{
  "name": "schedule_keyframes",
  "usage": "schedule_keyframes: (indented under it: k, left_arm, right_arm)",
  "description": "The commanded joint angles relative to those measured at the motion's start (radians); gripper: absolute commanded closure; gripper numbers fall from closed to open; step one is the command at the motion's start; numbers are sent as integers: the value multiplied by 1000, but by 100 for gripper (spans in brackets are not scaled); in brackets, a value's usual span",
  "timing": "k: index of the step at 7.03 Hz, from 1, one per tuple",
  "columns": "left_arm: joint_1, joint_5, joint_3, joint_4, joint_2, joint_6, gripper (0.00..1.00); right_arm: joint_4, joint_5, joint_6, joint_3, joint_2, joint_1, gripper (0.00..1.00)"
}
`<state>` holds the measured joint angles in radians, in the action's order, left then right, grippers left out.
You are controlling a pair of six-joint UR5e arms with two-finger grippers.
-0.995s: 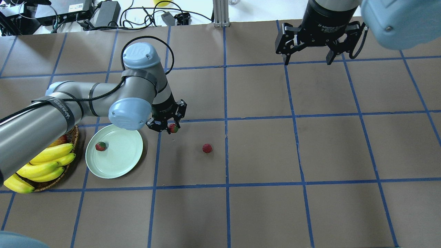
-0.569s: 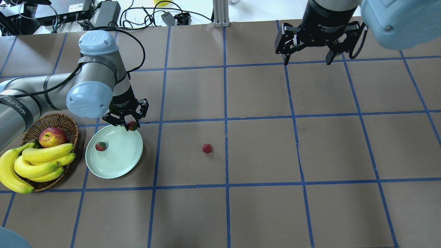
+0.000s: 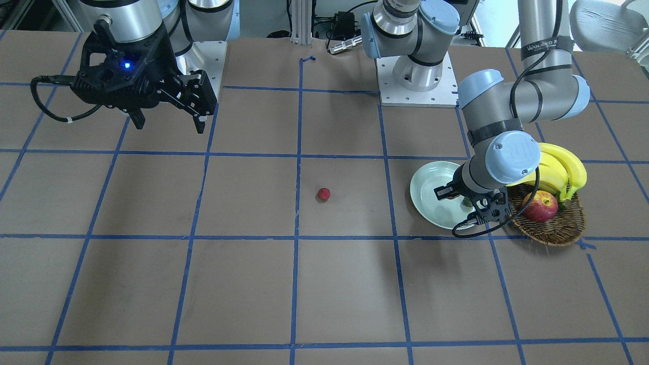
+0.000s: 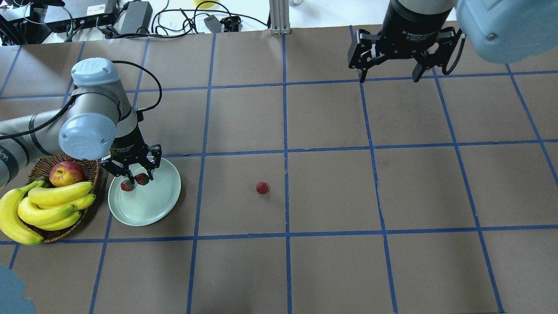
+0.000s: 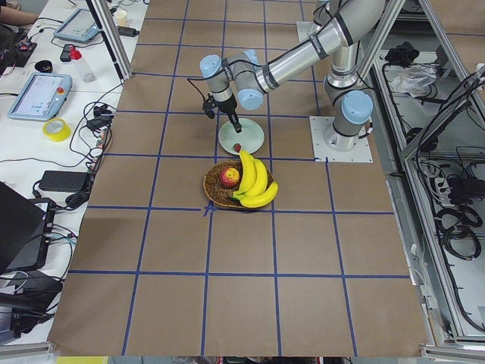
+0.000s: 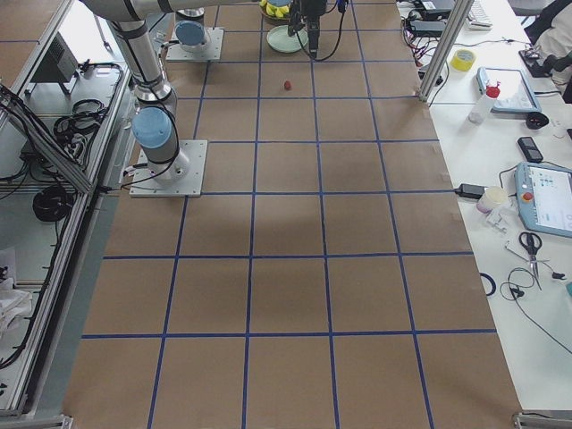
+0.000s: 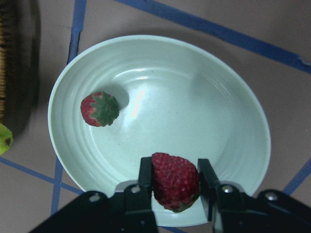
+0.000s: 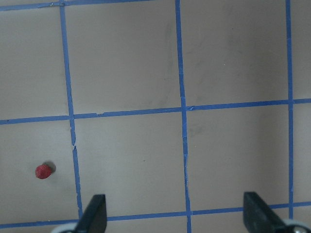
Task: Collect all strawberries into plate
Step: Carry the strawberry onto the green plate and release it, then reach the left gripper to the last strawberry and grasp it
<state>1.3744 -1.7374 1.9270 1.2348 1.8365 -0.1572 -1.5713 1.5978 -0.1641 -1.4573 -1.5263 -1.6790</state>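
My left gripper (image 4: pixel 136 178) is opening to release a strawberry (image 7: pixel 174 180) above the pale green plate (image 4: pixel 158 205), over its far part. A second strawberry (image 4: pixel 127 186) with a green cap lies in the plate, also in the left wrist view (image 7: pixel 99 108). A third strawberry (image 4: pixel 262 188) lies on the brown table to the right of the plate; it also shows in the front view (image 3: pixel 323 194) and the right wrist view (image 8: pixel 43 171). My right gripper (image 4: pixel 389 79) is open and empty, high over the far right of the table.
A wicker basket (image 4: pixel 85 162) with an apple (image 4: pixel 66 173) and bananas (image 4: pixel 48 207) stands just left of the plate. Cables and power bricks (image 4: pixel 135 16) lie beyond the table's far edge. Blue tape lines grid the brown table.
My left gripper has carried the strawberry leftward from the table beside the plate to above the plate. The right arm has not moved.
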Motion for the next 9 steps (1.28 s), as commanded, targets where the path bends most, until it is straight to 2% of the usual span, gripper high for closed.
schedule_keyframes:
  k: [1,2,3,4,6,7,8,9]
  left_arm:
    - [0,7,-5,-6,-11,11,0]
    - [27,16,-14,-8,-28,-13,0]
    - [76,133,-19,-3,-49,-113,0]
    - [115,197,-25,-6,-60,-254,0]
    - [251,260,-26,-21,-45,-530,0]
    - [302,269,-20,-122,-24,-661,0]
    - [322,374,-20,-155,-5,-723,0]
    - [340,434,-20,-200,9,-760,0]
  right_arm:
    - [0,2,0,0,0,1,0]
    - [0,2,0,0,-2,1,0]
    - [0,2,0,-1,0,1,0]
    - [0,2,0,-2,0,1,0]
    - [0,1,0,-2,0,1,0]
    - [0,1,0,-2,0,1,0]
    - [0,1,0,-2,-2,1,0]
    - [0,-2,0,-2,-2,1,0]
